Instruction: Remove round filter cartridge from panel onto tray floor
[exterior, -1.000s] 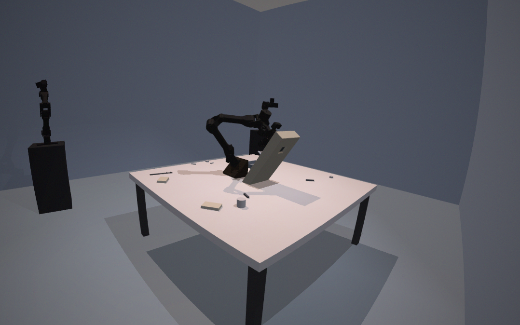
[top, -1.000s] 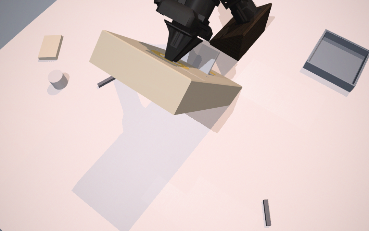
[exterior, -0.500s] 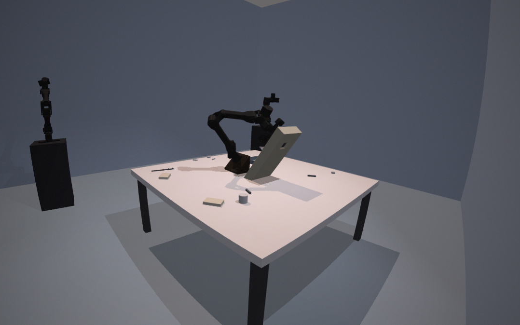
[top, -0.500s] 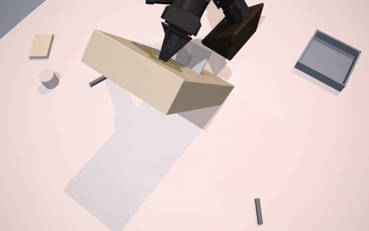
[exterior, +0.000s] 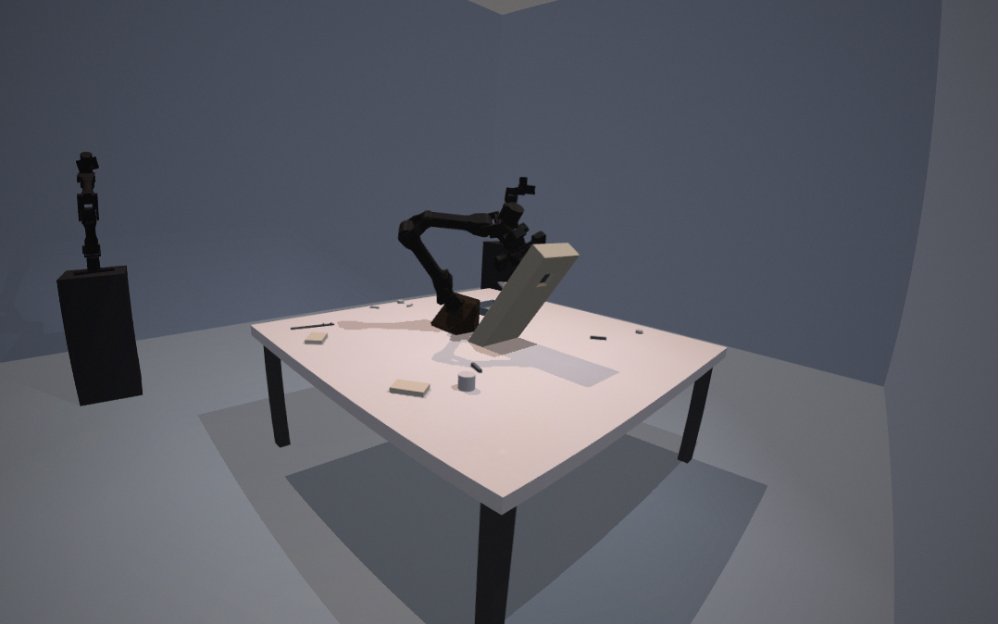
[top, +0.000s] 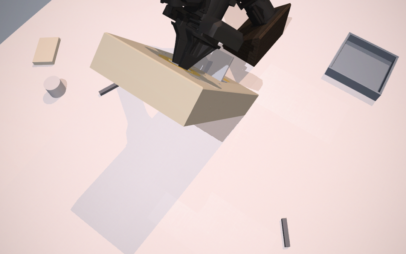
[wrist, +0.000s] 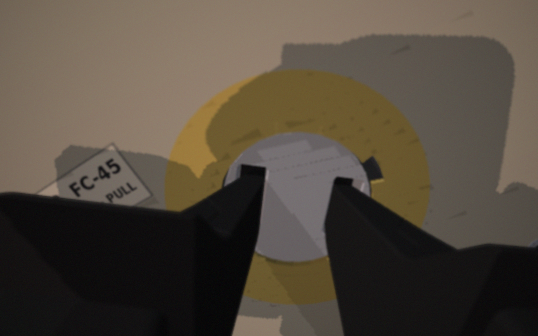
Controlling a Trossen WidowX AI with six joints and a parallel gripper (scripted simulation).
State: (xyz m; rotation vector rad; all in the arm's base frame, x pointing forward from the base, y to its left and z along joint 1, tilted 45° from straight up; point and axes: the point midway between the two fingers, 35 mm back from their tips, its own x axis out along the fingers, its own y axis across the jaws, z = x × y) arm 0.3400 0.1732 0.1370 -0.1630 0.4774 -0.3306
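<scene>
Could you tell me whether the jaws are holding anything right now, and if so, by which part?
Yes: the gripper is shut on the filter cartridge, its fingertips sunk into the two slots on the grey face, pinching the strip between them. The cartridge sits in the panel.

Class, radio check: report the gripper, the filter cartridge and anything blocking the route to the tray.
Gripper shut on the filter cartridge, fingertips in its two slots. Cartridge seated in the service panel, not out. Tray off to one side; nothing visibly between.

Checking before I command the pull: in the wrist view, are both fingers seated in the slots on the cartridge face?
Yes, both fingers end inside the dark slots on the grey cartridge, which sits within the yellow ring.
</scene>
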